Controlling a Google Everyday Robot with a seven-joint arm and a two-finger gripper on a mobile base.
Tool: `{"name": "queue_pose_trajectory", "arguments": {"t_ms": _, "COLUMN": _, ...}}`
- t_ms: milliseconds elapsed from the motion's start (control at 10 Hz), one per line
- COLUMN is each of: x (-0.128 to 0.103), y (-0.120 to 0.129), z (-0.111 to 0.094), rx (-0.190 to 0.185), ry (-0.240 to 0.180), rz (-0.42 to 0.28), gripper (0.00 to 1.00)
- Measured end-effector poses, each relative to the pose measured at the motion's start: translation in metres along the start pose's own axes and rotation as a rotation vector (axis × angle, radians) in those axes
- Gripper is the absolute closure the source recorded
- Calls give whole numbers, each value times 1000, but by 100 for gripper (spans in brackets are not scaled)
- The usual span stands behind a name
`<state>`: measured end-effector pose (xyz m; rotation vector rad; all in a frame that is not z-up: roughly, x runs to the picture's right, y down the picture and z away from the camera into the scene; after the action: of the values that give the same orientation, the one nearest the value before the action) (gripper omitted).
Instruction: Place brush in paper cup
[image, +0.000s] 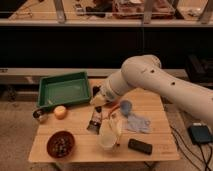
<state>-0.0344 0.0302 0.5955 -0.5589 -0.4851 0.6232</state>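
My gripper (97, 101) is at the end of the white arm, above the middle of the wooden table (80, 150). It is shut on the top of the brush (95, 120), which hangs down from it with the dark blocky head lowest. The brush head is just left of and a little behind the white paper cup (106, 140). The cup stands upright near the table's front edge and nothing shows inside it.
A green tray (64, 90) sits at the back left with a yellow-orange fruit (60, 112) in front of it. A reddish-brown bowl of dark bits (60, 144) is front left. A black slab (139, 146), a blue cloth (138, 123) and a small round blue object (125, 106) lie right of the cup.
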Motion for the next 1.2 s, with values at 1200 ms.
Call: {"name": "queue_pose_trajectory", "arguments": {"t_ms": 1200, "x": 66, "y": 10, "z": -6, "rx": 12, "ry": 28, "rz": 43, "gripper": 100}}
